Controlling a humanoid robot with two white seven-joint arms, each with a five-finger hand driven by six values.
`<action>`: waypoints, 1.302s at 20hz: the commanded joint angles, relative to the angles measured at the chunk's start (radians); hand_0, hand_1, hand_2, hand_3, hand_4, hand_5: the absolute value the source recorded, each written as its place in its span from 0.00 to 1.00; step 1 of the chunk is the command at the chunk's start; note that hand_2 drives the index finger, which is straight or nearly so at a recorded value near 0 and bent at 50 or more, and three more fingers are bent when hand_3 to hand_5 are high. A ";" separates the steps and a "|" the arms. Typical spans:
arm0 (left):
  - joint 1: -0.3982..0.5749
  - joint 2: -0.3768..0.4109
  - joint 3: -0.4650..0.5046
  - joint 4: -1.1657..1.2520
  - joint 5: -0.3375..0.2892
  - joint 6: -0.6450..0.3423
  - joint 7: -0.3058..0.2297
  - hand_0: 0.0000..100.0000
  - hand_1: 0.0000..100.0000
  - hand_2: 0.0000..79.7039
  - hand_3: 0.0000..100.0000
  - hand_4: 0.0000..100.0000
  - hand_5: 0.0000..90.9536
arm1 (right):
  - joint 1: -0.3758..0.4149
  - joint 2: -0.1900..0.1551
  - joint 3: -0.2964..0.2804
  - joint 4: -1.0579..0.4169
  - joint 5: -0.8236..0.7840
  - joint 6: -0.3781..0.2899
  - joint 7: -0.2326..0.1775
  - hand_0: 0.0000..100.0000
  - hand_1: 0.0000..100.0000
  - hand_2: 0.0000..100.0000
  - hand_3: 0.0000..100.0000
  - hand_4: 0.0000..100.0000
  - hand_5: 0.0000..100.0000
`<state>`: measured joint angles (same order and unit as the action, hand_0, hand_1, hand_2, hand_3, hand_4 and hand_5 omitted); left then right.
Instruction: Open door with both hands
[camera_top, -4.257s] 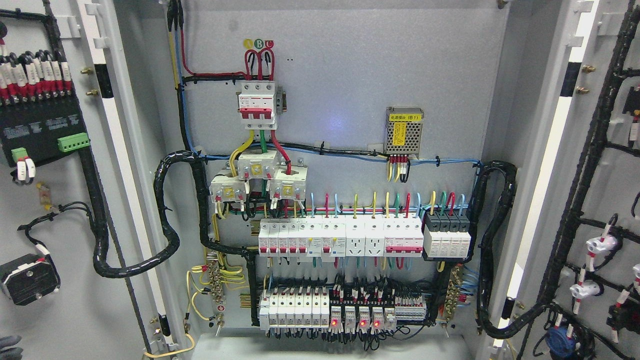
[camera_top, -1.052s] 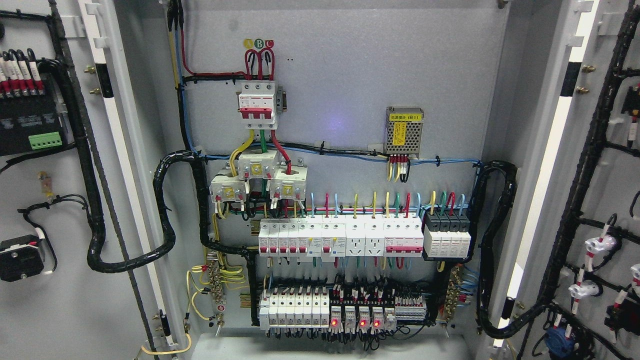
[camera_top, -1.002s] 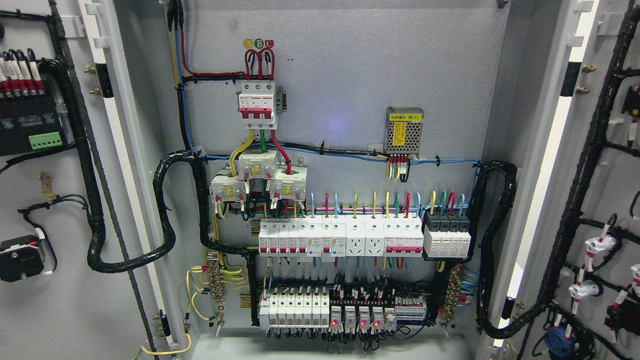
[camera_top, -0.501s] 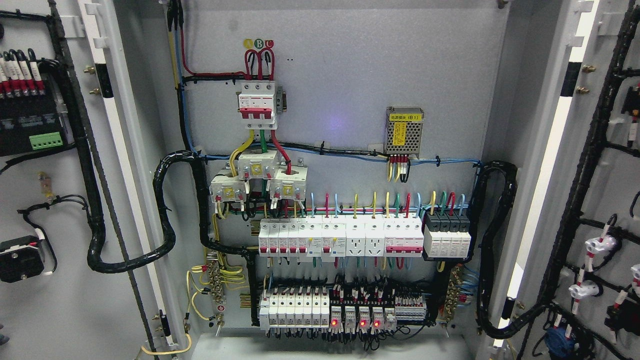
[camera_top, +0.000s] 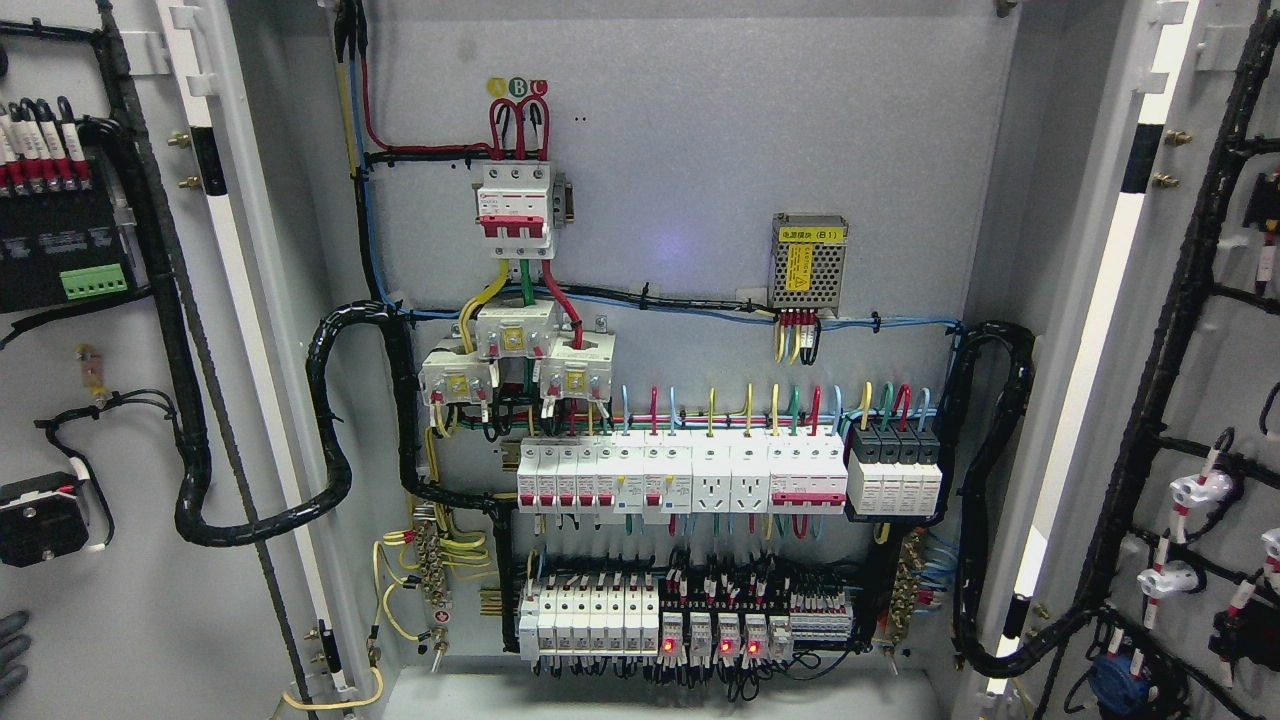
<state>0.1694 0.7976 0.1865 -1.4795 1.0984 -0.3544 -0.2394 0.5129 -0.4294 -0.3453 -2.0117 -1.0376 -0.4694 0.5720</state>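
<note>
The grey electrical cabinet (camera_top: 700, 150) stands with both doors swung wide. The left door (camera_top: 120, 600) fills the picture's left edge, its inner face carrying a black module with a green terminal block (camera_top: 94, 283) and a black cable loom. The right door (camera_top: 1225, 370) fills the right edge with its own black wiring and white connectors. A small grey part of my left hand (camera_top: 10, 650) shows at the lower left edge, against the left door's inner face. My right hand is out of view.
Inside are a red and white main breaker (camera_top: 515, 210), rows of white breakers (camera_top: 680, 475), relays with red lights (camera_top: 710, 640) and a small power supply (camera_top: 808, 260). Thick black cable looms (camera_top: 330, 420) run from each door into the cabinet.
The left door swung further outward over the past seconds and now sits nearly still. My left hand, gone from view a second ago, has come back in at the lower left edge.
</note>
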 joint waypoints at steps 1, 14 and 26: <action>0.047 0.011 0.002 -0.114 -0.002 -0.023 0.000 0.00 0.00 0.00 0.00 0.00 0.00 | 0.006 -0.005 0.083 -0.002 0.007 0.000 -0.001 0.00 0.00 0.00 0.00 0.00 0.00; 0.140 0.026 0.007 -0.179 0.001 -0.097 -0.020 0.00 0.00 0.00 0.00 0.00 0.00 | 0.032 -0.023 0.152 -0.001 0.053 0.003 -0.001 0.00 0.00 0.00 0.00 0.00 0.00; 0.352 0.022 -0.002 -0.249 0.001 -0.132 -0.023 0.00 0.00 0.00 0.00 0.00 0.00 | 0.038 -0.034 0.223 0.013 0.160 0.011 -0.003 0.00 0.00 0.00 0.00 0.00 0.00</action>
<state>0.4201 0.8214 0.1940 -1.6753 1.0996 -0.4828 -0.2625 0.5475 -0.4518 -0.1870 -2.0094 -0.9400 -0.4590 0.5702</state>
